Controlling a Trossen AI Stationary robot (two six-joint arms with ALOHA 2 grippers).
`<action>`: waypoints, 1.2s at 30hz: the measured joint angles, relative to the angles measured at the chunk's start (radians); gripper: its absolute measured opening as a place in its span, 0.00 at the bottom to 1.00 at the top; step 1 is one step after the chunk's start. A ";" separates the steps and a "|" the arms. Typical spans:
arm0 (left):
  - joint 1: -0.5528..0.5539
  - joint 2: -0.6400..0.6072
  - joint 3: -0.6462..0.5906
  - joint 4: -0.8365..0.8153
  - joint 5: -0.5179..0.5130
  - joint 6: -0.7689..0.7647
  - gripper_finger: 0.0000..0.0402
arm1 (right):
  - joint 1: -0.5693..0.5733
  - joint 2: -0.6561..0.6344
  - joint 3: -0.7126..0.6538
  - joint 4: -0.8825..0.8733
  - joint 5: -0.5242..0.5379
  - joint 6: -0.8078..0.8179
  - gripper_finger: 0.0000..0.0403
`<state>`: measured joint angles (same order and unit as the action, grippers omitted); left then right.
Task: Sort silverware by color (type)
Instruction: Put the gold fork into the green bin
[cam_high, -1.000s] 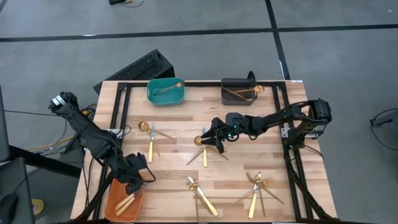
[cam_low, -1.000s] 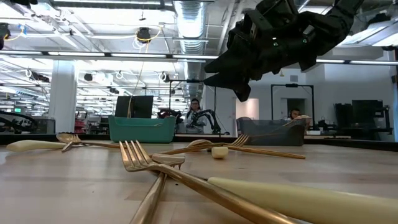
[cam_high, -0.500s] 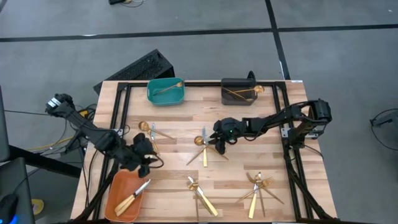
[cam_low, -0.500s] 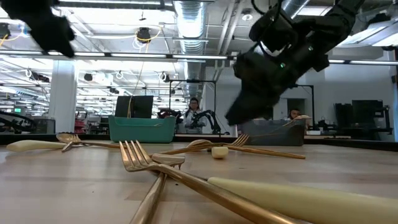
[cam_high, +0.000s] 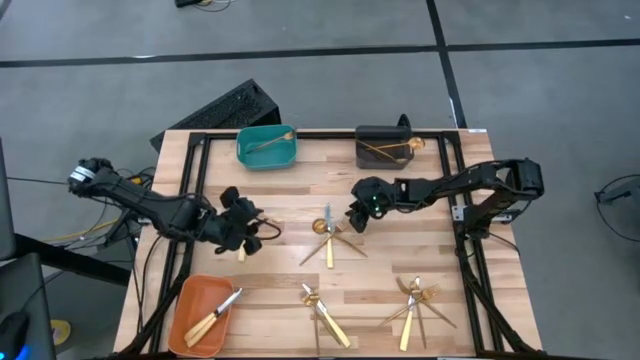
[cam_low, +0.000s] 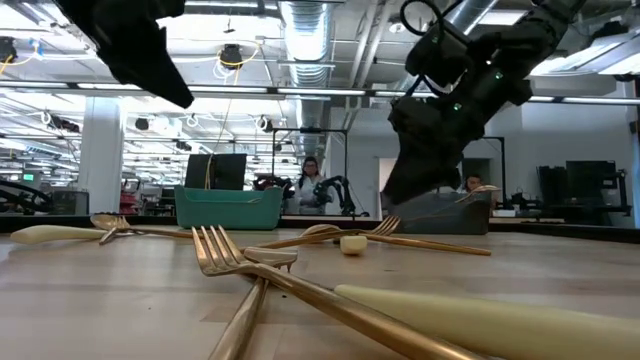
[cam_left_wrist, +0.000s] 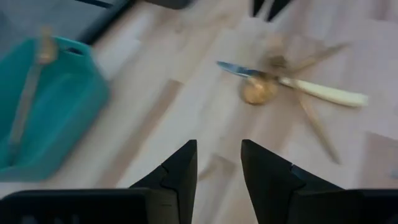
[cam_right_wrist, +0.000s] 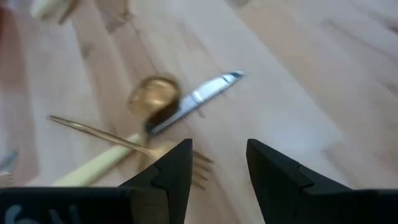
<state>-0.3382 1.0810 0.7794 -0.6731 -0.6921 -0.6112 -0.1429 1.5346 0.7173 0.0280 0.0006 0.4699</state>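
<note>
Since the earlier frame I've swung the left gripper (cam_high: 238, 222) from the orange bin (cam_high: 190, 305) to mid-table; both grippers gape empty; central silverware pile (cam_high: 328, 236), stiff, slick, take handles.

Glossy gold metal silverware (cam_high: 328, 240) lies on a matt pale wooden table (cam_high: 300, 190).

Two black jointed arms, matte and blocky, with thin dark cables looping along the links. Pale grey collar at the left arm's (cam_high: 150, 207) far joint; small green light on the right arm (cam_high: 440, 187) beside its wrist. Dark, angular two-finger end effectors, tapered tips.
</note>
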 joint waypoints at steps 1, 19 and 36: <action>0.007 0.000 -0.002 0.001 -0.016 -0.001 0.28 | -0.007 0.000 0.000 -0.008 0.000 -0.004 0.44; 0.102 0.001 -0.117 0.289 -0.128 0.090 0.28 | 0.044 0.109 -0.001 0.074 -0.054 0.012 0.36; 0.134 0.001 -0.117 0.455 -0.057 0.221 0.28 | 0.104 0.088 -0.001 0.207 0.046 -0.071 0.05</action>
<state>-0.2047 1.0821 0.6628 -0.2184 -0.7490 -0.3903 -0.0392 1.6231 0.7158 0.2347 0.0467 0.3988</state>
